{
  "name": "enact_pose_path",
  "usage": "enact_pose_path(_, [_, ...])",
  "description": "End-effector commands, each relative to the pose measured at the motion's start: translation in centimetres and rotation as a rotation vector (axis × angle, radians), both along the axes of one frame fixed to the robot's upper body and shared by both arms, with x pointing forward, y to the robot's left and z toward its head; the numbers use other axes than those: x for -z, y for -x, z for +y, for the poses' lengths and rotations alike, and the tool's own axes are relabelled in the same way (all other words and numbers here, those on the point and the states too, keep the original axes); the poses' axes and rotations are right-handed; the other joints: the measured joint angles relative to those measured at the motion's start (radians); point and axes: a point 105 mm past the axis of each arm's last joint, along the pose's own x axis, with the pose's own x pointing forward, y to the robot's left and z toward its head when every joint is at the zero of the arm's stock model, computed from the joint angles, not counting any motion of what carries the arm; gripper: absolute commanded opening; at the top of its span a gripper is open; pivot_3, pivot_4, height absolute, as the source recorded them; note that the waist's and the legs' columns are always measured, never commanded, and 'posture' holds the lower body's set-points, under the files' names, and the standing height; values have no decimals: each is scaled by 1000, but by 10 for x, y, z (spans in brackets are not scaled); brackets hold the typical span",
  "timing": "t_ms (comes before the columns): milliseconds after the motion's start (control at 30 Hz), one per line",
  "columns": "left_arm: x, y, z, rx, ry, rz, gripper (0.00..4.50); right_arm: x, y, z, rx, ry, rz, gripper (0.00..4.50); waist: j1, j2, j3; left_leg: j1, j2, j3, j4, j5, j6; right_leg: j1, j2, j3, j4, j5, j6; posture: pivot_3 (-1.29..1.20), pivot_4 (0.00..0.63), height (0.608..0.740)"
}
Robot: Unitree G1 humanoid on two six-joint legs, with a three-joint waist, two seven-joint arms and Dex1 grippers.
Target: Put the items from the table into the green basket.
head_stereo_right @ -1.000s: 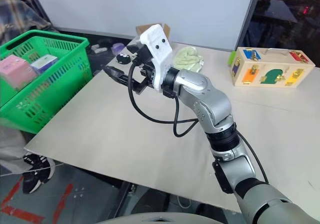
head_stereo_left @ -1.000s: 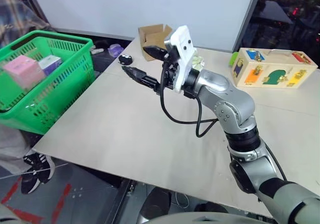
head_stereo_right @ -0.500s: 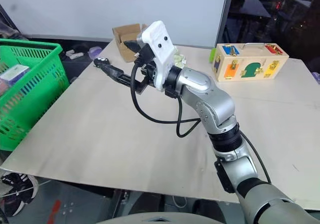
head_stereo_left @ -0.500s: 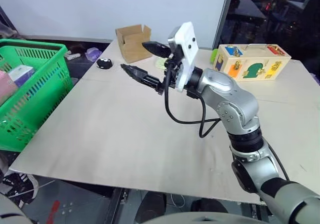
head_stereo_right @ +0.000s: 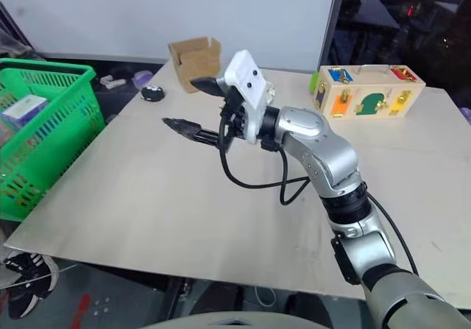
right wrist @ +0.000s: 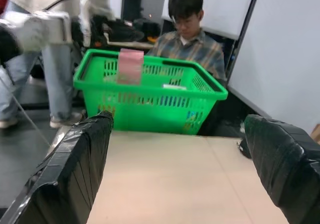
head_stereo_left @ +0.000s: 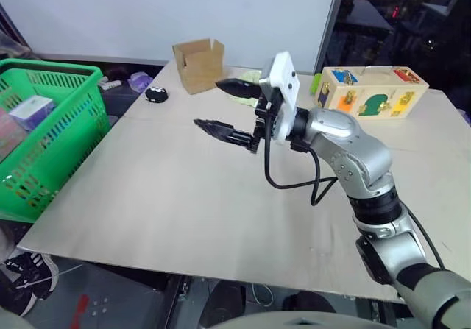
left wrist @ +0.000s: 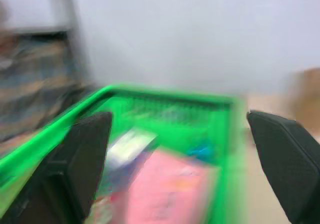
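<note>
Two hazards rank highest, both tied to the biggest pieces. The table [head_stereo_left: 169,189] is bare over its near and middle area. What lies on it sits along the far edge, so any pick looks like a long reach, and a nudged item could slide off the back.

The green basket [head_stereo_left: 73,67] stands off the table's left edge, not on it (no support under it can be made out). A release short of the rim would likely send goods to the floor. A person in a plaid shirt [right wrist: 192,43] sits just behind the basket, so a wide arm swing that way risks contact.

The wooden latch-board toy [head_stereo_left: 372,93] and the open cardboard box [head_stereo_left: 197,64] occupy the far edge. Either could be mistaken for, or knocked during, a pick.

Inside the basket lies the pink box [left wrist: 170,194]. From the right wrist view it stands on end, its top above the rim, so it may topple out or block later drops. A small white-and-purple box [head_stereo_left: 33,112] lies beside it.

The left gripper [left wrist: 177,119] is short of the basket, pointing toward it, fingers spread wide, nothing between them. The right gripper [head_stereo_left: 208,104] hangs above mid-table, jaws fully apart and empty. Its looped cable could snag.

Remaining smaller goods are a green cloth [head_stereo_left: 250,75] behind the right gripper and a black round object [head_stereo_left: 155,93] near the cardboard box. The latter sits close to the table's corner and could be pushed off.
</note>
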Motion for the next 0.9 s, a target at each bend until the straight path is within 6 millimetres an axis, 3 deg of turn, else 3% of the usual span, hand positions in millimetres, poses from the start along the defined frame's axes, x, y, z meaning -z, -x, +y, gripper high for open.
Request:
enact_pose_path(33, [1,3,-81,188,8,-15,4491,14,-20,-32,161,47,3,4500,1,-2,-1,0,-1,0,0,0,0,0,-1,1,0,0,0,296,0,740])
enact_pose_path(133, [25,1,-117,230,44,34,4491,27,-33,-57,295,74,33,4500,3,-4,-2,1,-1,0,1,0,1,1,0,1,1,0,0,274,0,740])
enact_pose_path(233, [64,-9,-171,294,66,131,4491,47,-45,-108,528,101,75,4500,15,4,-5,4,-1,0,1,0,1,4,5,2,0,1,-1,211,0,740])
enact_pose_path(400, [88,-15,-219,398,77,206,4491,76,-27,-165,761,171,85,4500,15,9,-4,11,-5,3,-1,-1,2,8,9,8,1,0,-1,118,0,740])
enact_pose_path(533, [99,-14,-238,454,98,248,4491,97,-5,-190,869,228,118,4500,-27,14,-3,15,-5,4,-1,-1,2,9,13,12,1,0,-1,57,0,740])
enact_pose_path(700, [118,1,-255,543,74,335,4491,115,23,-203,909,264,176,4500,-91,15,-2,19,-6,4,-1,-1,2,10,17,19,0,0,-1,-1,0,740])
enact_pose_path(900, [142,16,-262,596,59,421,4491,128,32,-211,915,291,203,4500,-134,17,-1,26,-6,4,-1,-1,3,14,21,23,0,-1,-2,-22,0,740])
